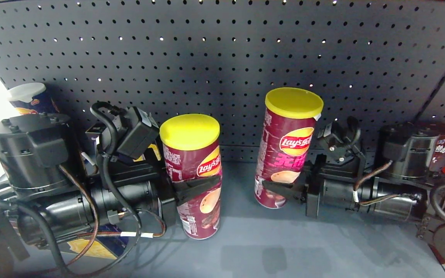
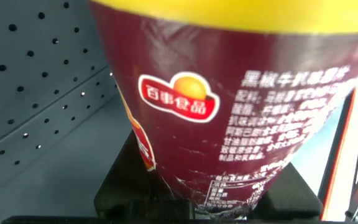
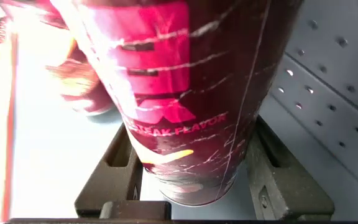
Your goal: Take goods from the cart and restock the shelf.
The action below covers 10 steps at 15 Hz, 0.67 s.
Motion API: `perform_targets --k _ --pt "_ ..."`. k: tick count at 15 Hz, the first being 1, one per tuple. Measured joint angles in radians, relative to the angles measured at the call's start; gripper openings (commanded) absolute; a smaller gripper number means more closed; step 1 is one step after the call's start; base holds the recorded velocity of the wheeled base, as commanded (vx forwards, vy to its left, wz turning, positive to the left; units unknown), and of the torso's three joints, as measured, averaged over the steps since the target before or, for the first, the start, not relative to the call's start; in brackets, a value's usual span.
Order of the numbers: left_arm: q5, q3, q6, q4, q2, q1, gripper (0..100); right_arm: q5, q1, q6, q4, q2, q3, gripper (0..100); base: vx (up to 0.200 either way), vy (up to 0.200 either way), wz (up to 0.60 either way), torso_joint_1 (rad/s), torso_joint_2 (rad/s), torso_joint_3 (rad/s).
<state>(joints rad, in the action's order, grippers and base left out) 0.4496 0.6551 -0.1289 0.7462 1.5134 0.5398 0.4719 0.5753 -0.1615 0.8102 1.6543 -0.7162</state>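
Tubes, maroon with yellow lids (red-yellow logos): left tube (image 1: 190, 164) tight in left fingers (image 1: 197, 185), right tube (image 1: 280, 127) in right fingers (image 1: 280, 189).

The shelf bay is dim. The strongest light enters from far left of the left maroon cardboard tube (image 1: 193, 173) with its yellow plastic lid, where the head view burns out to white. Behind that tube, light pricks through the dark grey perforated metal back panel (image 1: 222, 50) as bright dots. In front of it, the matte grey shelf floor (image 1: 323, 251) carries soft shadows. Far to its right, the rows of holes bow with lens distortion. In the right wrist view, scratches on the right maroon cardboard tube (image 3: 191, 93) catch light, and glare bleaches the side facing the left tube.
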Motion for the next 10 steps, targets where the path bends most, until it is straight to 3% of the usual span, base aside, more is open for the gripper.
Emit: perform_targets --k 4,10 --pt "-0.028 0.012 -0.001 0.005 -0.005 0.013 0 -0.041 0.056 0.017 0.144 -0.073 0.158 0 0.000 0.000 0.00 0.000 0.00 0.000" --pt "-0.121 0.020 -0.003 0.000 -0.011 0.050 0 -0.066 0.099 0.053 0.333 -0.096 0.361 0 0.000 0.000 0.00 0.000 0.00 0.000"
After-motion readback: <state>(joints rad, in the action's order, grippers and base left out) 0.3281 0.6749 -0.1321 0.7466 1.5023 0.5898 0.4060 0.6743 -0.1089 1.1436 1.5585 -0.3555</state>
